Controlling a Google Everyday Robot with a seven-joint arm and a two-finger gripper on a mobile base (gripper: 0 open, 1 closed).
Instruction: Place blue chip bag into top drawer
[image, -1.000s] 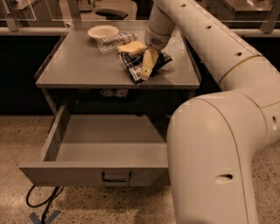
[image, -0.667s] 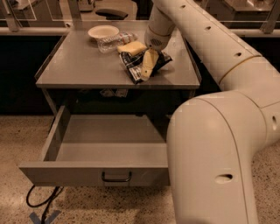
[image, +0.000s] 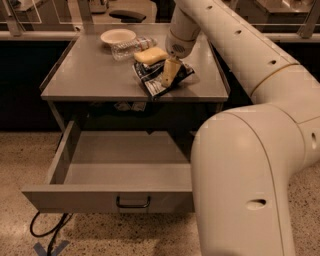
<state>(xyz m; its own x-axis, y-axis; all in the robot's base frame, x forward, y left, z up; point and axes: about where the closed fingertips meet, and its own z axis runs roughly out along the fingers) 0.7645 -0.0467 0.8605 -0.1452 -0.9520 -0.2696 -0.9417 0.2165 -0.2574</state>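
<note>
Gripper (image: 168, 79) down over the right front part of the tabletop (image: 85, 75), pointing downward from the wrist of the big cream arm (image: 240, 50), which comes in from the upper right. Meets the blue chip bag (image: 149, 80) from above, tip right on the crumpled foil, roughly at the bag's middle. Cannot tell whether spread wide or closed on the bag; grip state hidden from this angle.

Lies flat on the tabletop, that bag, directly under the gripper tip, dark blue with white panels, spreading out to left and right of it. Sits just in front of the yellow sponge (image: 150, 56); touching or barely apart, cannot tell which. Further back and left, clear plastic bottle (image: 129, 48) on its side, then white bowl (image: 118, 36) near the rear edge.

Below the tabletop, top drawer (image: 75, 197) standing open toward the camera, grey and shallow, dark bar handle (image: 133, 202) at the centre of the front panel. Well apart from bag and gripper, lower and nearer the camera. Right end of the drawer hidden behind the arm's large near link. Dark cable (image: 45, 231) on the speckled floor (image: 20, 160) by the drawer's left corner.
</note>
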